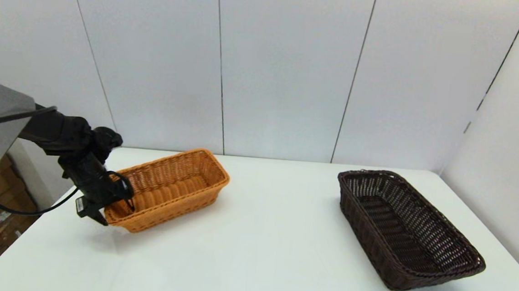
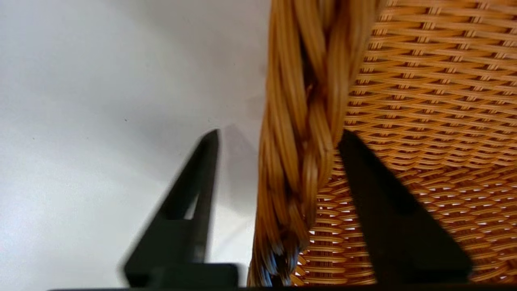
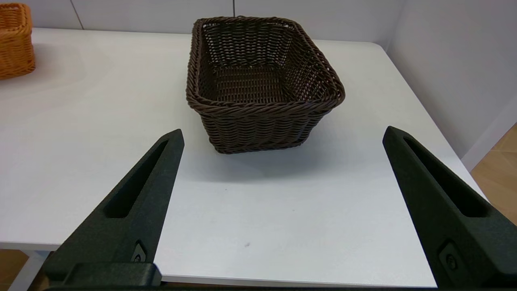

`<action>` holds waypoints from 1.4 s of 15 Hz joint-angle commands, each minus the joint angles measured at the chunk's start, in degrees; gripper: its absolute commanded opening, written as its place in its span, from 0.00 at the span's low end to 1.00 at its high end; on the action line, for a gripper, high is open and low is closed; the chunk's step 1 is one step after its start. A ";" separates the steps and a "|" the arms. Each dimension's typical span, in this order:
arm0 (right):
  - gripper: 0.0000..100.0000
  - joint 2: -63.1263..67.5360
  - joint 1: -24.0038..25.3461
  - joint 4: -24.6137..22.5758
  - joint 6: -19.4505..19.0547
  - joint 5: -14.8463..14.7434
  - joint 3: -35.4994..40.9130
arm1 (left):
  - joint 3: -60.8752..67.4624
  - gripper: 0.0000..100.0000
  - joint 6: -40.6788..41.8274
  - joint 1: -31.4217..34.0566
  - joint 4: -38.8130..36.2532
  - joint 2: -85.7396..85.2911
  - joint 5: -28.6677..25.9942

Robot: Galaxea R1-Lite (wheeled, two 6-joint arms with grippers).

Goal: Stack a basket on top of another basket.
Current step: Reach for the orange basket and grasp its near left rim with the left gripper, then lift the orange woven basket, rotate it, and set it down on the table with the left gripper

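Head view: left gripper [image 1: 115, 213] straddles the near rim of the orange basket [image 1: 179, 181] at 9 o'clock, jaws parted, not yet clamped. Dark basket [image 1: 409, 229] sits at 3 o'clock on the bench [image 1: 261, 255]. Right gripper [image 3: 282, 137] idles agape. Next: close, lift.

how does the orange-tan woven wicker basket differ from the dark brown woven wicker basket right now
The orange-tan woven wicker basket sits on the robot's left of the white table; the dark brown woven wicker basket sits on the right. The left gripper straddles the orange one's braided rim, one finger inside, one outside; the dark one is untouched, with the open right gripper short of it. Both are rectangular, slope-sided and empty.
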 commanded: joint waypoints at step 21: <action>1.00 0.09 0.01 0.16 -0.11 0.11 -0.01 | 6.51 0.00 10.85 -13.05 4.64 -21.20 -19.86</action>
